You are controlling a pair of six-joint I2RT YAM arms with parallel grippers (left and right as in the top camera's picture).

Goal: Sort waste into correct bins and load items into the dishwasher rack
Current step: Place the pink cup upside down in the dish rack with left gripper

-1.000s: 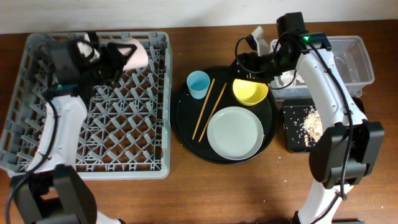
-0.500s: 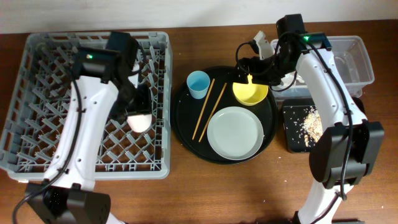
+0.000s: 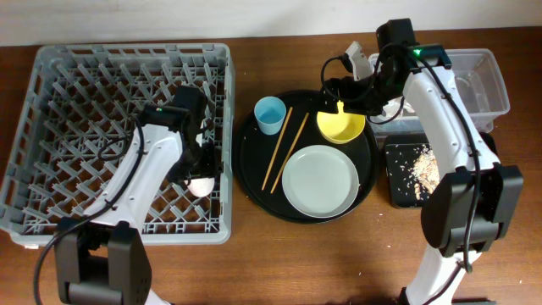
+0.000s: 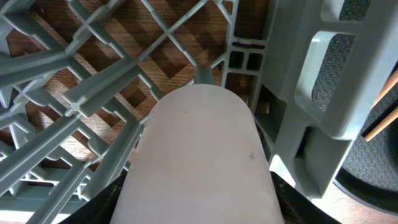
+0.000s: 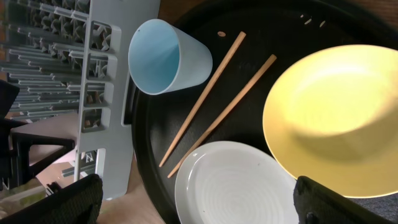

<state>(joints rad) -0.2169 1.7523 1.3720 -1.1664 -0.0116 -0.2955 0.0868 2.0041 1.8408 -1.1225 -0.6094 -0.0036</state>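
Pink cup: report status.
Left tool shut on pink cup, down among dishwasher rack pegs. Right tool open by yellow bowl. Nothing else in the way.

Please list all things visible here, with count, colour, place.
dishwasher rack: one, grey, table's left.
pink cup: one, pink, inside rack, right side.
light-blue cup: one, light blue, round tray's upper left.
chopsticks: two, wooden, round tray, beside that cup.
yellow bowl: one, yellow, round tray's upper right.
plate: one, pale grey-green, round tray's lower part.
round tray: one, black, centre.
clear tub: one, transparent, far right.
black tray: one, black, next to tub.
food scraps: one pile, beige, in black tray.
left pincer: shut on pink cup.
right pincer: open, over round tray.
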